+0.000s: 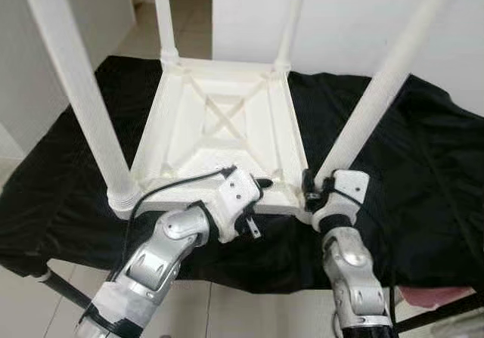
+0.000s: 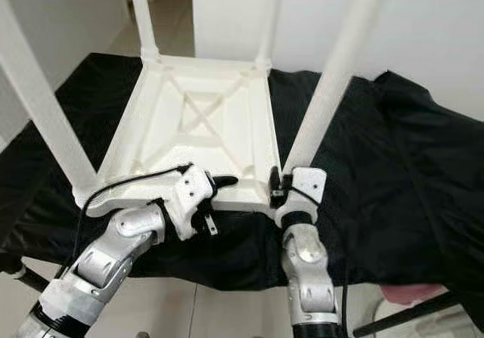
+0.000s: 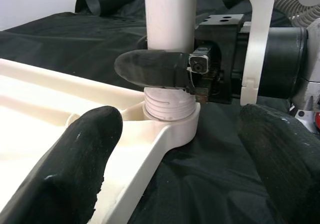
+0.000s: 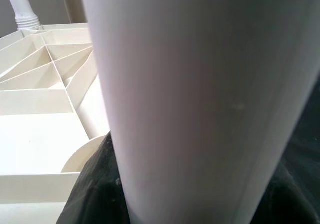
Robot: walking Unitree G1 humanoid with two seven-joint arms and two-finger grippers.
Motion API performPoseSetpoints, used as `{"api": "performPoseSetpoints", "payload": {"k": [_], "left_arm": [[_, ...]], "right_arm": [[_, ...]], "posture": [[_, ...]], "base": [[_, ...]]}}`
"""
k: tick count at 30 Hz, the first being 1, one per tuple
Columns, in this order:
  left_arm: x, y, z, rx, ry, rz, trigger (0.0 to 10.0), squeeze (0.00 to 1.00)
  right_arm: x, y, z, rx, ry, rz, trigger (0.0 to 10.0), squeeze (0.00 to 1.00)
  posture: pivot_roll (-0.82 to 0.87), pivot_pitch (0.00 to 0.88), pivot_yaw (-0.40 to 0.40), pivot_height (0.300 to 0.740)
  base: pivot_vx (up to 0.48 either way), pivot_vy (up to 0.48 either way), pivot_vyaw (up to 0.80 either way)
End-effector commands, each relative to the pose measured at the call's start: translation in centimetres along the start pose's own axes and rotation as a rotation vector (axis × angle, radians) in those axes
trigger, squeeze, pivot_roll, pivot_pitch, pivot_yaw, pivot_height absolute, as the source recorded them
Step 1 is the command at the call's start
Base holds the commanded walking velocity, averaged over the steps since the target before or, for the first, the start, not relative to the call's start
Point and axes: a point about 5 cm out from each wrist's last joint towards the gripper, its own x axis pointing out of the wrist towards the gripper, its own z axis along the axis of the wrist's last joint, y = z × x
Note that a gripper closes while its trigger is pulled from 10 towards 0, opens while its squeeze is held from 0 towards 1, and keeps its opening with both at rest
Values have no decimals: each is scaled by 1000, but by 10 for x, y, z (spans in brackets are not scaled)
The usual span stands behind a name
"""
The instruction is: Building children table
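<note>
A white plastic children's table (image 1: 227, 126) lies upside down on a black cloth (image 1: 423, 164), its legs pointing up. My right gripper (image 1: 311, 188) is shut on the base of the near right leg (image 1: 378, 88), just above the corner socket. In the left wrist view the leg's threaded end (image 3: 167, 106) sits in that socket, with a right fingertip (image 3: 150, 68) pressed across it. My left gripper (image 1: 261, 193) is open at the table's near rim, its fingers (image 3: 65, 169) either side of the rim, a short way left of that leg.
The near left leg (image 1: 83, 96) rises steeply beside my left arm; two far legs (image 1: 165, 13) stand at the back. Beyond the cloth are white walls and a tiled floor. A pink object (image 1: 435, 296) lies low on the right, a fan (image 3: 300, 3) behind.
</note>
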Motion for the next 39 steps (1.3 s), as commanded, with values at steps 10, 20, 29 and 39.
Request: {"api": "performPoseSetpoints", "payload": {"k": [10, 20, 29, 39], "left_arm": [[2, 7, 4, 18, 2, 60, 10000, 0], [1, 3, 4, 10, 4, 49, 10000, 0], [1, 3, 4, 13, 9, 30, 10000, 0], [6, 7, 8, 22, 3, 12, 10000, 0]], "right_arm": [[-3, -1, -5, 49, 32, -31, 10000, 871], [-1, -15, 6, 33, -17, 187, 10000, 922], [0, -22, 13, -11, -22, 526, 10000, 0], [10, -31, 10, -101, 31, 717, 10000, 0]], "posture": [[-23, 18, -42, 740], [-14, 22, -43, 740], [-23, 26, -29, 740], [-28, 15, -12, 740]], "base": [[0, 0, 0], [0, 0, 0], [0, 0, 0], [0, 0, 0]]}}
